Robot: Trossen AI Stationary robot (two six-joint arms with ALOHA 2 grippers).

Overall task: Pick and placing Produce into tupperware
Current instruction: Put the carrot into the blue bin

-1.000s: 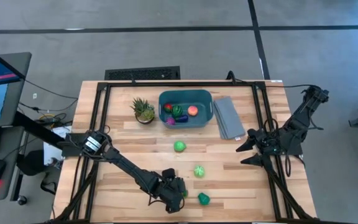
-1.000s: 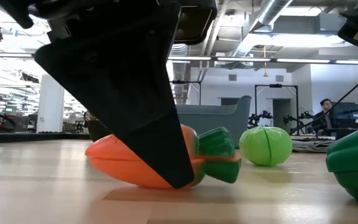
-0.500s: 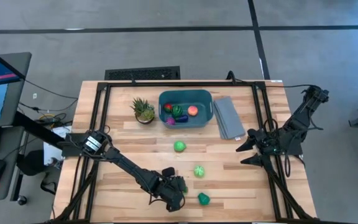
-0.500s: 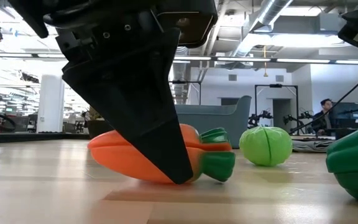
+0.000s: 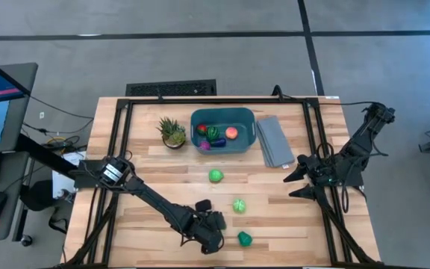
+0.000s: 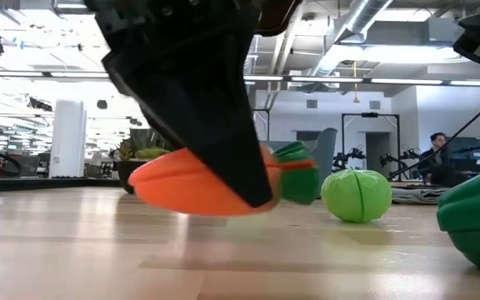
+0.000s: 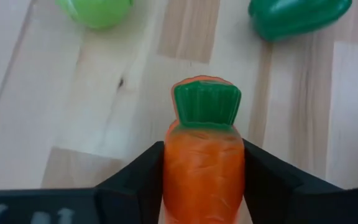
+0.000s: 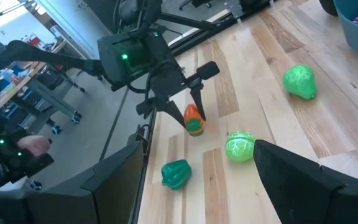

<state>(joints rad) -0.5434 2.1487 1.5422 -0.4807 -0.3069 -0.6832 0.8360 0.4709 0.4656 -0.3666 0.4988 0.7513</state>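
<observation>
Left wrist view: left tool point(image 7: 202, 180) clamped on carrot point(image 7: 202, 168), just off the surface point(image 5: 163, 168).
Grip sits on the smooth orange body, leaf end poking out ahead; it could slip or pivot on the carry to the tub point(image 5: 224, 131), far ahead of the tool. Pepper point(image 5: 244, 238) just beside, could get clipped. Right tool point(image 5: 297, 179) open, idle, well apart.

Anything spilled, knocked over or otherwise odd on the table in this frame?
Nothing stands out. The left gripper holds the carrot squarely between its jaws, just clear of the table. The loose green produce lies intact, the tupperware and potted plant stand upright, and the right gripper waits open at the table's right side.
</observation>
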